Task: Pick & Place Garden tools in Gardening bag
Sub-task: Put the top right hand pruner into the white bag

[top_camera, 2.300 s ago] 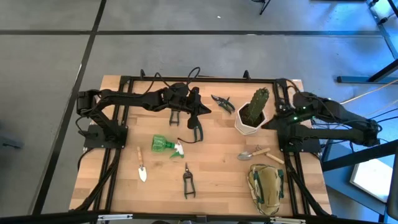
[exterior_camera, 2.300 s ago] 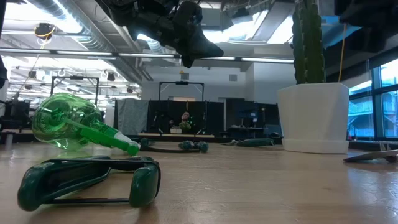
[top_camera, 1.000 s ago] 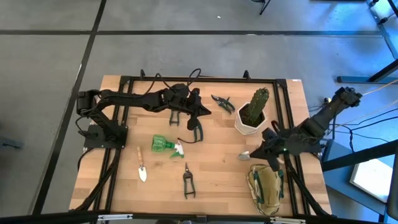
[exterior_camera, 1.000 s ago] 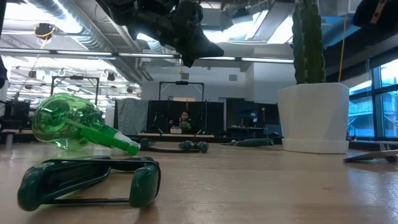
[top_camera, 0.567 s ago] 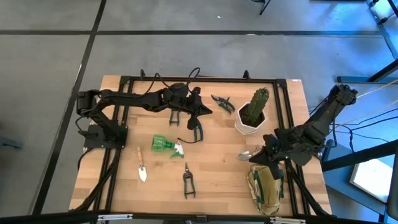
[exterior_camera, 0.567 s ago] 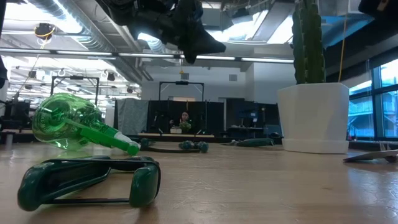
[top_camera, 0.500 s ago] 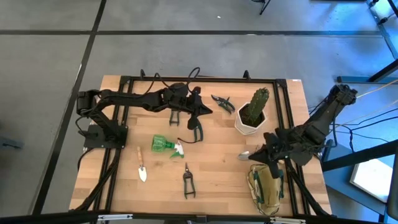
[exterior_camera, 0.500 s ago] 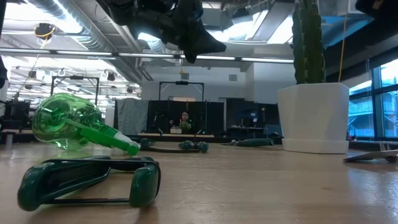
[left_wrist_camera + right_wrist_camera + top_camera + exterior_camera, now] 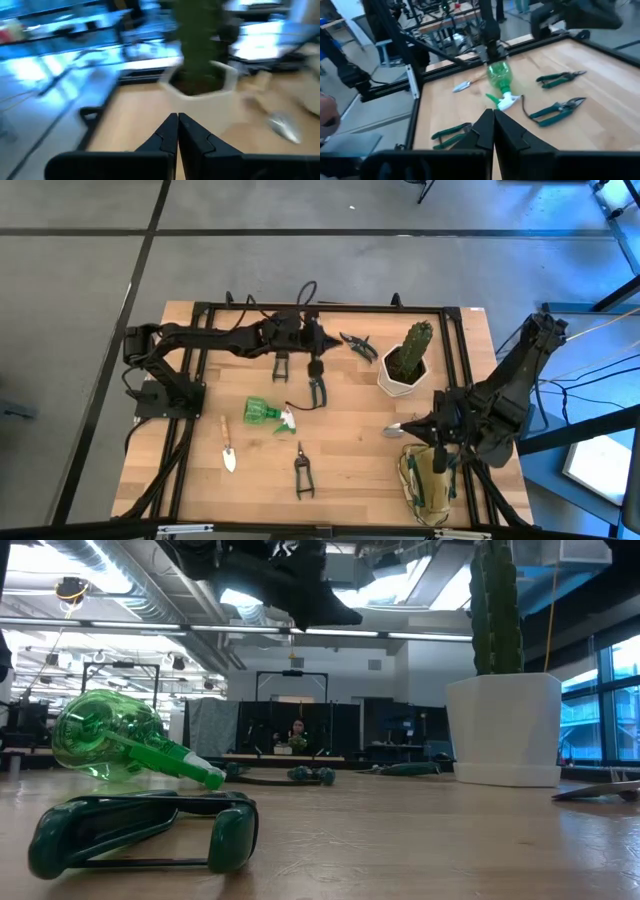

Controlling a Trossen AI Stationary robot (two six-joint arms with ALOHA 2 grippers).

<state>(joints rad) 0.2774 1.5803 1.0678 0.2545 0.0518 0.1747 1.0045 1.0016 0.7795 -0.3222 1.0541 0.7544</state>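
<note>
My left gripper (image 9: pixel 322 347) is shut and empty, high above the table's far middle; it also shows in the low view (image 9: pixel 335 612). Below it lie green-handled pruning shears (image 9: pixel 317 388). More shears lie by the cactus pot (image 9: pixel 357 345) and near the front (image 9: pixel 301 472). A green spray bottle (image 9: pixel 266 412) lies on its side. One trowel (image 9: pixel 228 446) lies at the left, another (image 9: pixel 410 425) beside the olive bag (image 9: pixel 428 482). My right gripper (image 9: pixel 430 438) is shut and empty, above the bag's far end and that trowel.
A cactus in a white hexagonal pot (image 9: pixel 405 366) stands at the far right, just beyond the right trowel. Black frame rails (image 9: pixel 320 308) run along the table's far and side edges. Bare wood shows in the middle and near left.
My right arm has swung in from the table's right edge toward the near edge, coming over the bag and the right trowel, fingers shut throughout. My left gripper has turned a little at the wrist above the shears. No tool has moved.
</note>
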